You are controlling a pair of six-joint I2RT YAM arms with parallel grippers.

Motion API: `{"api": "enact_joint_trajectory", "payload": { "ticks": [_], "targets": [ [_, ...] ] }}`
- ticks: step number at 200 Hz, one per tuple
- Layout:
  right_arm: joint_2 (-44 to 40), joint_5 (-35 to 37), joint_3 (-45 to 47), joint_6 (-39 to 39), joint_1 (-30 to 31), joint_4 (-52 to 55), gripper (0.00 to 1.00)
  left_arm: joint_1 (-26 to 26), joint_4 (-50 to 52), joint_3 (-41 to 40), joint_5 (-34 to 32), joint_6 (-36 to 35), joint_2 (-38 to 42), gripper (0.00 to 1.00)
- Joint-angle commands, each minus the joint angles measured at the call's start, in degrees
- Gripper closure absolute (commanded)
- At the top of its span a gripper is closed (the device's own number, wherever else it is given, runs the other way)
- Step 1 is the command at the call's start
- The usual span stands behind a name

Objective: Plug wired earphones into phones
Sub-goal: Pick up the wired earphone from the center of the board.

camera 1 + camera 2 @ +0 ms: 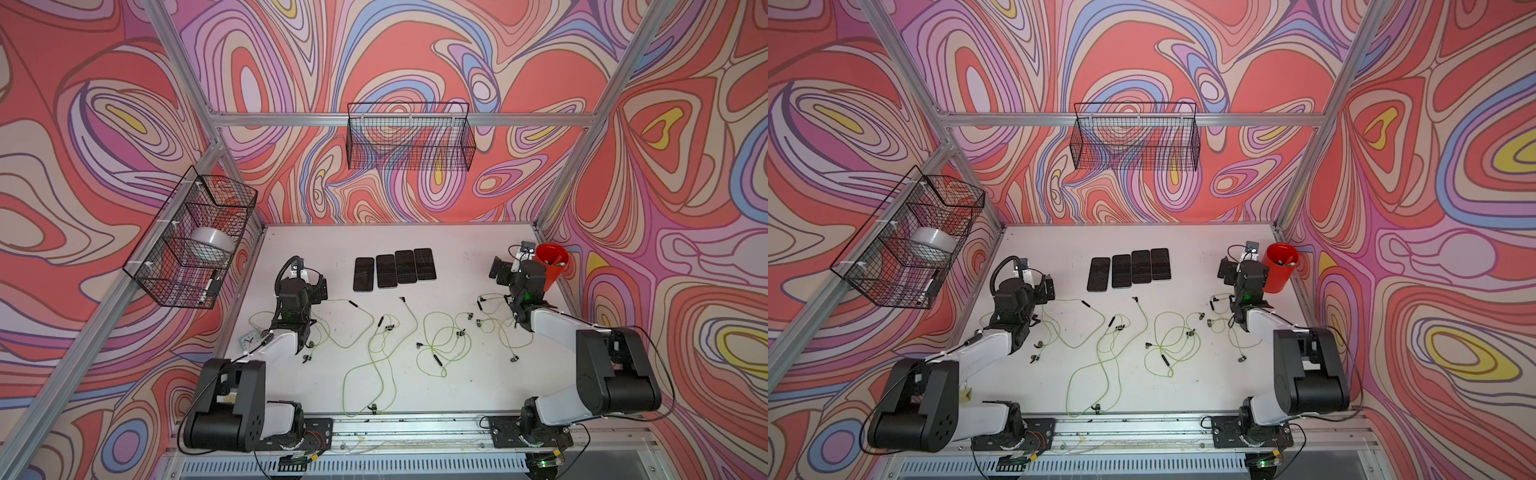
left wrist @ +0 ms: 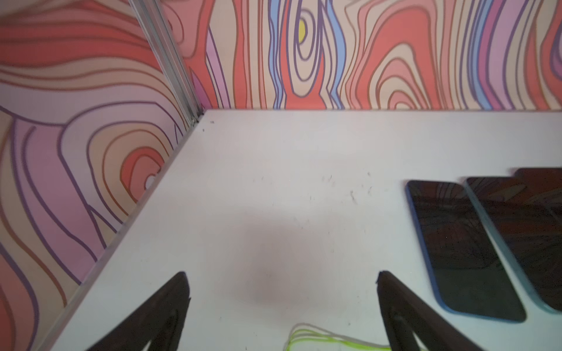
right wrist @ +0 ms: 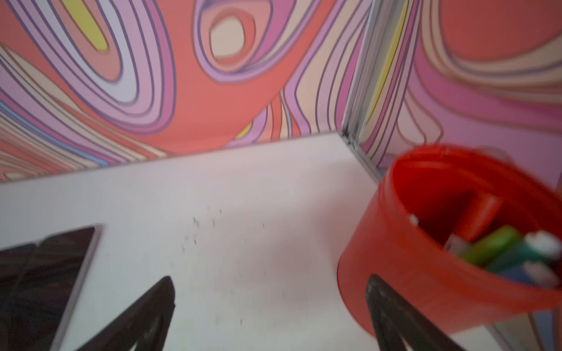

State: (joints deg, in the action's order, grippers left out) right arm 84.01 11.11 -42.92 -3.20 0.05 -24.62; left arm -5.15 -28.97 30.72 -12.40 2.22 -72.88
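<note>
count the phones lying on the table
4. They lie side by side in one row at the far middle of the table: the leftmost phone, second phone, third phone, rightmost phone. None seems hidden.

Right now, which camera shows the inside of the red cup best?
The right wrist view: the red cup is close and its opening faces the lens, showing green and teal markers, though blurred. Both top views show the cup small; the left wrist view misses it.
</note>
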Motion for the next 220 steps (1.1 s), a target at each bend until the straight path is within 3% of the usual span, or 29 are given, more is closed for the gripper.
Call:
{"api": "enact_joint_trajectory", "payload": {
  "ticks": [1, 37, 64, 82, 93, 104, 130, 174, 220],
  "targets": [
    [-1.8, -1.3, -8.1, 0.6, -0.1, 26.9, 0.02, -2.4, 17.6, 6.9, -6.6, 5.8, 5.8, 0.05],
    [-0.1, 1.0, -21.6, -3.7, 0.0, 53.9, 0.10, -4.1, 35.5, 13.3, -1.2, 15.3, 11.4, 0.10],
    [1.3, -1.4, -27.6, -5.0, 0.2, 65.3, 0.21, -4.2, 43.4, 15.7, 7.4, 21.1, 12.0, 0.14],
    [2.2, -2.1, -30.0, -5.3, 0.4, 69.5, 0.34, -4.3, 43.7, 15.6, 13.7, 24.6, 11.7, 0.15],
    [3.6, -1.2, -31.3, -5.2, 1.1, 71.6, 0.49, -4.5, 42.7, 14.8, 17.1, 27.1, 11.4, 0.17],
    [5.8, -0.5, -32.3, -3.9, 2.3, 73.1, 0.55, -5.1, 40.9, 14.0, 19.2, 29.3, 10.8, 0.18],
    [13.2, -0.4, -35.7, 8.1, 6.5, 76.9, 0.54, -7.5, 40.4, 14.1, 20.4, 31.1, 9.1, 0.20],
    [22.9, -1.7, -36.2, 32.3, 6.6, 76.0, 0.48, -8.4, 42.6, 14.8, 20.8, 30.2, 9.5, 0.20],
    [27.4, -8.7, -38.9, 39.9, 4.5, 77.5, 0.47, -8.3, 43.6, 15.0, 21.0, 28.9, 12.3, 0.21]
  ]
}}
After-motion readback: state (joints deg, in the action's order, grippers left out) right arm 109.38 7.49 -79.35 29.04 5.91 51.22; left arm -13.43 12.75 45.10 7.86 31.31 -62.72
